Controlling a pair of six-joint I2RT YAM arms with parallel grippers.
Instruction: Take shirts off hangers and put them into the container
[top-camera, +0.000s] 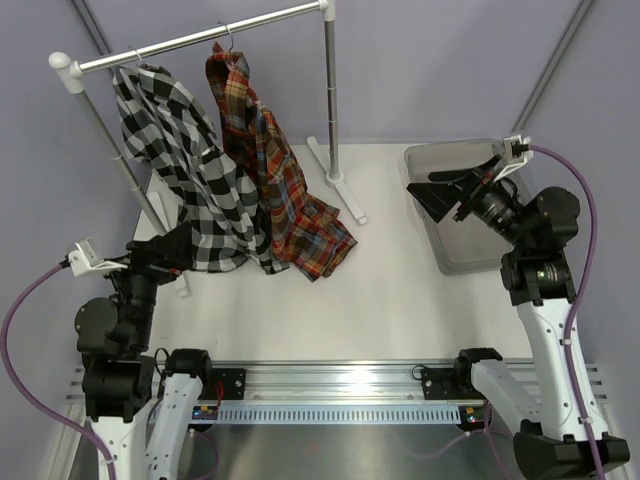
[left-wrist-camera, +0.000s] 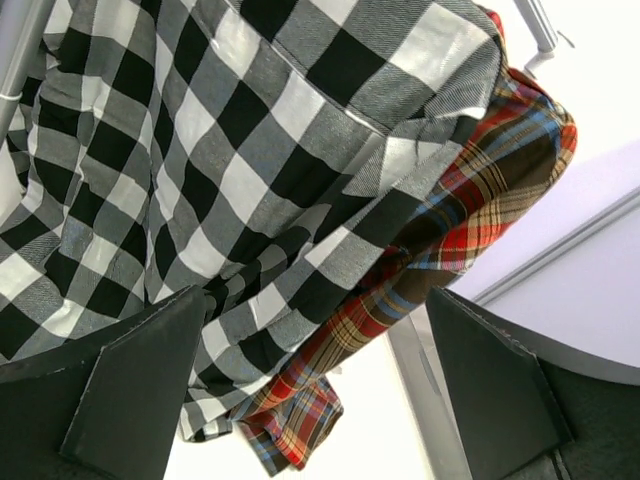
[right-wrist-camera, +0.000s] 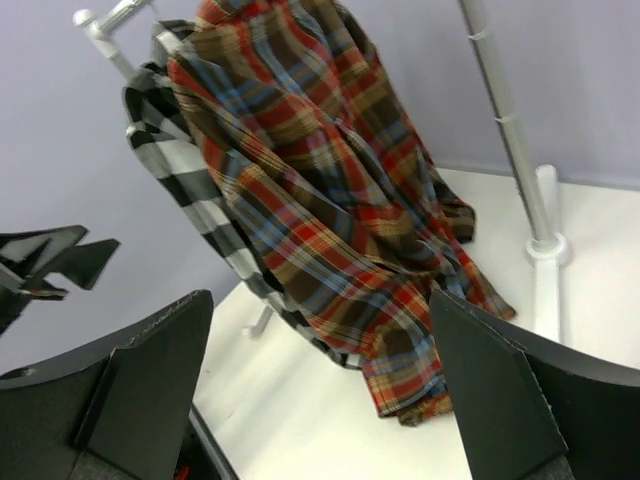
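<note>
Both the left gripper (top-camera: 183, 242) and right gripper (top-camera: 432, 198) are spread wide; just ahead of the left, the plaid shirt (top-camera: 280, 190) is partly screened by the black-and-white shirt (top-camera: 190, 170).

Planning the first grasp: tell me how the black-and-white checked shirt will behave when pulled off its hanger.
Probably floppy: the black-and-white shirt hangs in loose folds, its hem apparently hanging clear of the table. It may drag the plaid shirt, which it overlaps. Likely to bunch rather than hold shape.
</note>
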